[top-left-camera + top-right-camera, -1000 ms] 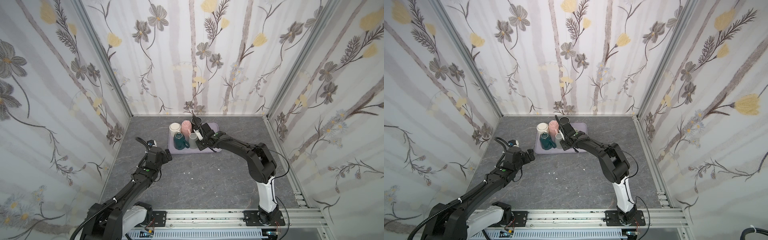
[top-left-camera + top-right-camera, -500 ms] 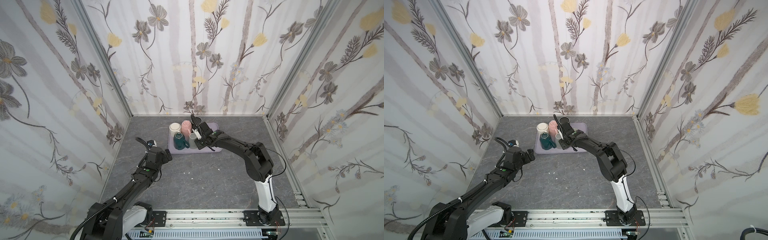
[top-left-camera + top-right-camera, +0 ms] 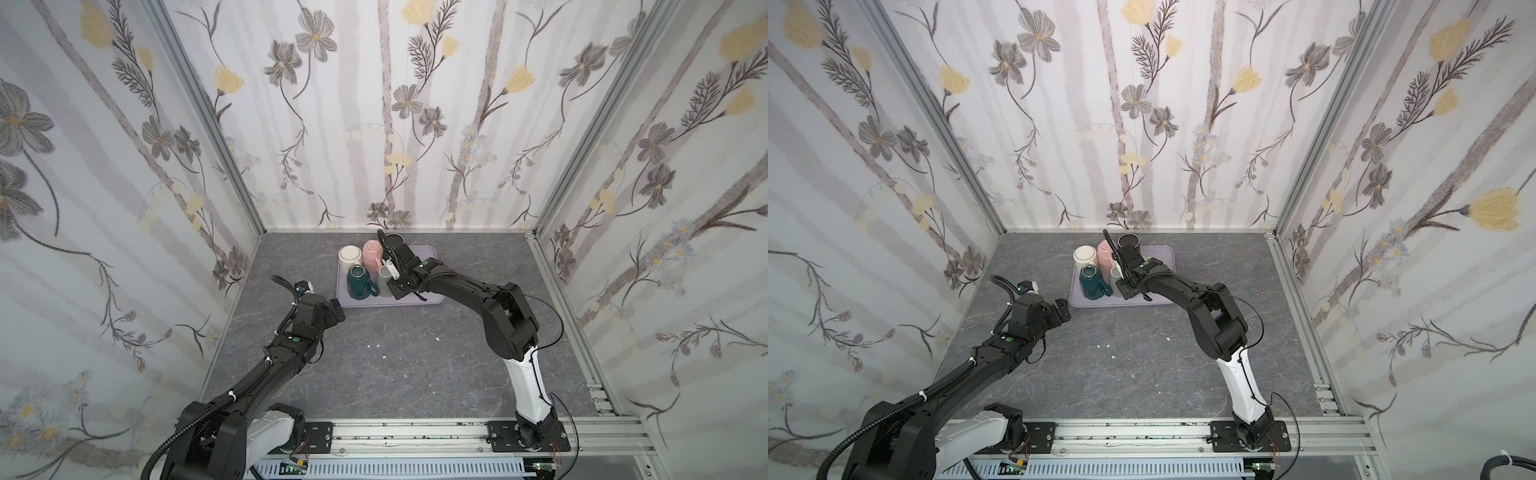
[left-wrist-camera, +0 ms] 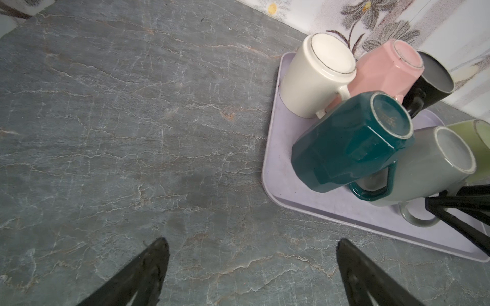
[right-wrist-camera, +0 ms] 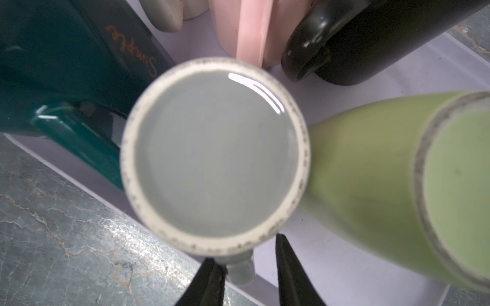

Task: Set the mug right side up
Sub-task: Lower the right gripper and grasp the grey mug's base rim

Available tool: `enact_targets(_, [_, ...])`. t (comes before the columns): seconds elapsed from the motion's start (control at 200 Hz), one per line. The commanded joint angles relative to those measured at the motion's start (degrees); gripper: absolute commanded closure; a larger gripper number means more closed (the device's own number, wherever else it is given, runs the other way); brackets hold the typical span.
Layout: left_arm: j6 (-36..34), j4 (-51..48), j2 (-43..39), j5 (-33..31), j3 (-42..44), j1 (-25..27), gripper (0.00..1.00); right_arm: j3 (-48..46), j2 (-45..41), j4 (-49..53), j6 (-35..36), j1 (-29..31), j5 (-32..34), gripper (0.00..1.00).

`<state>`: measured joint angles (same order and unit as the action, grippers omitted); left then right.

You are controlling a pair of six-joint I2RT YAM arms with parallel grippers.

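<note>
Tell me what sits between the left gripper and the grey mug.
The upside-down teal mug stands between the open left gripper and the grey mug, in both top views; the left wrist view shows it too.

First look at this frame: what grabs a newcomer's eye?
Six mugs crowd the lavender tray at the back of the table, most of them upside down. The right gripper straddles the handle of the upside-down grey mug, not yet clamped; the left gripper hangs wide open near the tray's corner.
</note>
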<state>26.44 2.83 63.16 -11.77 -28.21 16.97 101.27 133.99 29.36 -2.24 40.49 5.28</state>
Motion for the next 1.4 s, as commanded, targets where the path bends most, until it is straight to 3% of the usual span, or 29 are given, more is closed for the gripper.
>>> enact_targets(0.0, [0.62, 0.84, 0.14, 0.32, -0.27, 0.04, 0.0, 1.42, 0.74, 0.23, 1.43, 0.07, 1.14, 0.7])
enact_targets(0.55, [0.8, 0.78, -0.31, 0.43, -0.27, 0.0, 0.0, 2.95, 2.39, 1.22, 1.39, 0.2, 1.64, 0.71])
enact_targets(0.664, [0.8, 0.55, -0.13, 0.6, -0.36, 0.0, 0.0, 2.92, 2.59, 1.22, 1.35, 0.29, 1.83, 0.8])
enact_targets(1.109, [0.8, 0.73, 0.08, 1.2, -0.45, 0.04, 0.0, 3.05, 2.03, 1.31, 0.11, 0.29, 2.68, 0.92])
enact_targets(1.204, [0.54, 0.95, 0.13, 1.73, -0.44, 0.07, 0.0, 2.47, 0.93, 0.67, -0.54, 0.29, 1.64, 1.0])
enact_targets(1.394, [0.55, 0.95, 0.08, 2.02, -0.43, 0.05, 0.0, -0.2, -1.88, -2.28, -1.39, 0.29, 0.1, 1.0])
